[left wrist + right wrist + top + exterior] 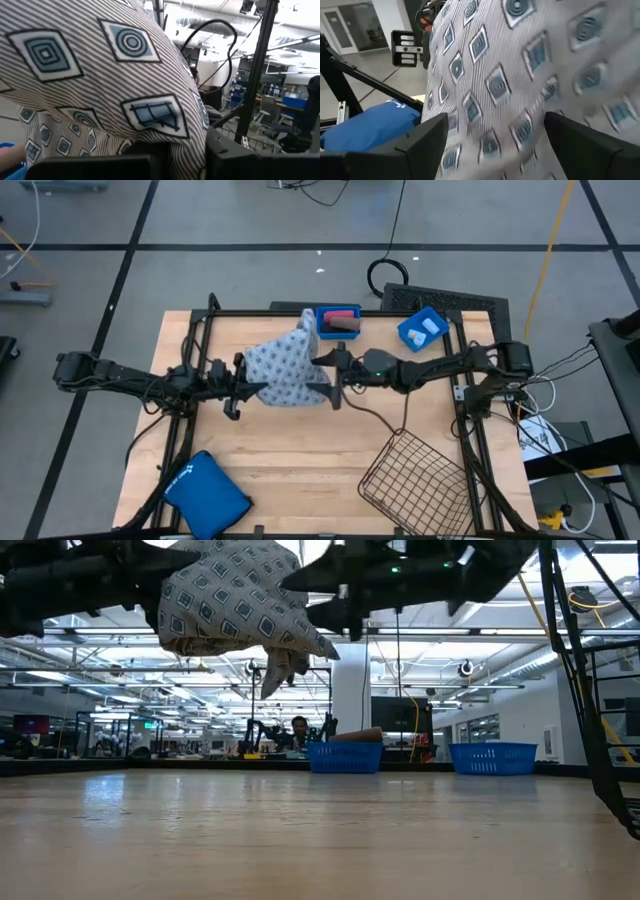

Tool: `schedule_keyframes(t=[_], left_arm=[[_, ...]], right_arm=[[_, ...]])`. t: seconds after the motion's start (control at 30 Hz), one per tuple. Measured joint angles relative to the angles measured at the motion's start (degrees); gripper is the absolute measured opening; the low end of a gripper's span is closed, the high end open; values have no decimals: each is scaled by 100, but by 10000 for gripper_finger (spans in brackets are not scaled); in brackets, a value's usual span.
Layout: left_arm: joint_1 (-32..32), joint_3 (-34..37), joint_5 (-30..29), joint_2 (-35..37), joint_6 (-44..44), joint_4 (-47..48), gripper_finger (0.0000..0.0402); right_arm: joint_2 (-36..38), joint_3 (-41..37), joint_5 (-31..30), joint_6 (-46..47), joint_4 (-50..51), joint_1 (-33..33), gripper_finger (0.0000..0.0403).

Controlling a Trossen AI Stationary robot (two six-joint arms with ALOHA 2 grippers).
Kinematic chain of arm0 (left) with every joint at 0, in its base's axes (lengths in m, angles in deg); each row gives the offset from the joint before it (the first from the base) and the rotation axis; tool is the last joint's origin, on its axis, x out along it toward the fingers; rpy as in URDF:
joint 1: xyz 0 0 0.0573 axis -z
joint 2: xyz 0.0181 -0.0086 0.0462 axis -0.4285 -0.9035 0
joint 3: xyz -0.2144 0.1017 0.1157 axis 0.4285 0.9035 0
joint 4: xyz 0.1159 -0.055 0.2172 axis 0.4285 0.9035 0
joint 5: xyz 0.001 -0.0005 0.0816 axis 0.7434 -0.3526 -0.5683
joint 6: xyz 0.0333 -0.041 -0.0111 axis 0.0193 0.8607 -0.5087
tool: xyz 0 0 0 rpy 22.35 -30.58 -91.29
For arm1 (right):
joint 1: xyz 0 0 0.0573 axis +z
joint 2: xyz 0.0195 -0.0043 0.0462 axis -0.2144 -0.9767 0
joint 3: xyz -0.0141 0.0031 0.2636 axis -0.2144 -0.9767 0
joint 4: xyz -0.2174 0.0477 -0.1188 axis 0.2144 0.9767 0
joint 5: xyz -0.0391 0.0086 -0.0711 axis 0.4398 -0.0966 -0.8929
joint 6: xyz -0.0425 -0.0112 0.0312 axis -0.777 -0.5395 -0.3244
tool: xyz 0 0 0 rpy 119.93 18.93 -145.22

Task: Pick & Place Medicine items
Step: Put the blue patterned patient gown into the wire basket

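The grey-blue patterned soft pack (285,365) hangs in the air over the table's middle, well clear of the wood in the low view (235,600). My left gripper (245,392) is shut on its left side. My right gripper (322,375) is open at the pack's right end, its fingers wide apart on either side of the cloth (495,90); I cannot tell if they touch it. Pink and brown oblong containers lie in a blue bin (338,320) at the far edge. White vials lie in a second blue bin (422,330). My left gripper pinches a gathered fold of the pack's cloth (187,145) between its two fingers (100,165), coming level from the table's left. The pack is lifted clear and bulges over the fingers, with a loose corner (280,670) drooping below it.
A large plain blue pouch (205,492) lies at the near left corner. A wire basket (415,475) stands tilted at the near right. Black frame rails (200,340) run along the table's left and right sides. Bare wood (300,450) lies under the pack.
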Motion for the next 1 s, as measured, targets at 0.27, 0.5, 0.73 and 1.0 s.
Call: schedule_keyframes(t=[0.27, 0.5, 0.73, 1.0], left_arm=[[0, 0, 28, 0, -88, 63, 48], [4, 0, 599, 2, -305, 56, 50], [0, -13, 1512, 13, -520, -127, 48], [4, -35, 1997, -125, -525, 135, 48]], right_arm=[[-1046, 1207, 13, -78, 37, -89, 338], [-1564, 1858, 681, -156, 73, -221, 335], [-1458, 1868, 1523, -54, 258, -425, 334], [-1475, 1868, 2410, -247, -317, -452, 334]])
